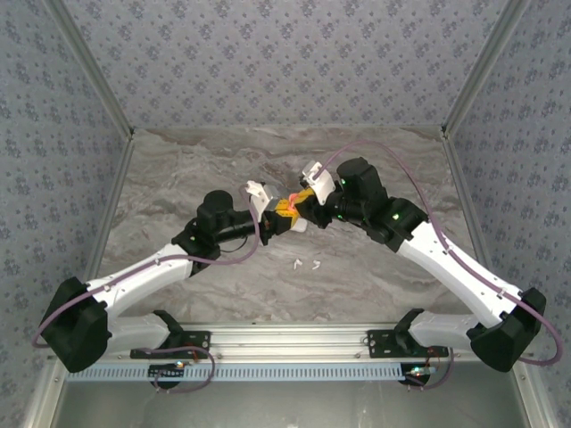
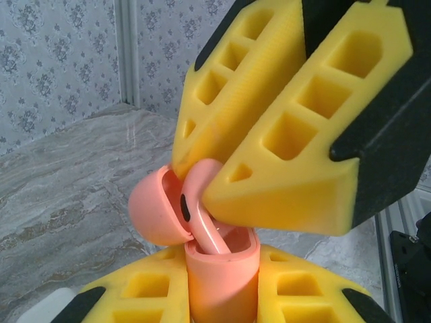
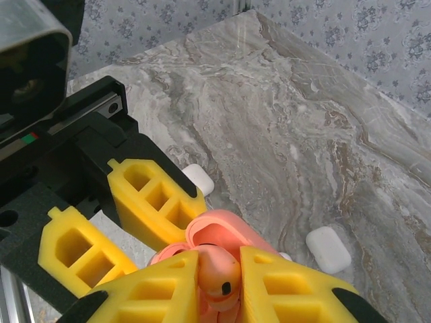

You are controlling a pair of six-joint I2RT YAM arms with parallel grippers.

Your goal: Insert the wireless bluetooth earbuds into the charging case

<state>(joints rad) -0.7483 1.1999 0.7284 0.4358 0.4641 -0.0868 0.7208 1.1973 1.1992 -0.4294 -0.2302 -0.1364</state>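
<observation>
The left gripper is closed around the body of the orange-red charging case and holds it upright above the table. The case's round lid is tipped open to the side. From above, the right gripper comes down at an angle. Its two yellow fingers are closed on the head of one orange-red earbud.

The stem of this earbud points down and its lower end is already inside the mouth of the case, close to the rim on the lid side. The head is above the rim, between the fingers, so I judge that the earbud has entered but is not seated.

What is left for this earbud, in my opinion, is to push it fully down, to release it and to close the lid. Whether the second slot of the case is already filled I cannot tell, because the fingers hide it.

Farther out, two small white pieces lie on the table below. They may be more parts of the task, but I cannot say if they are earbuds or cases.
</observation>
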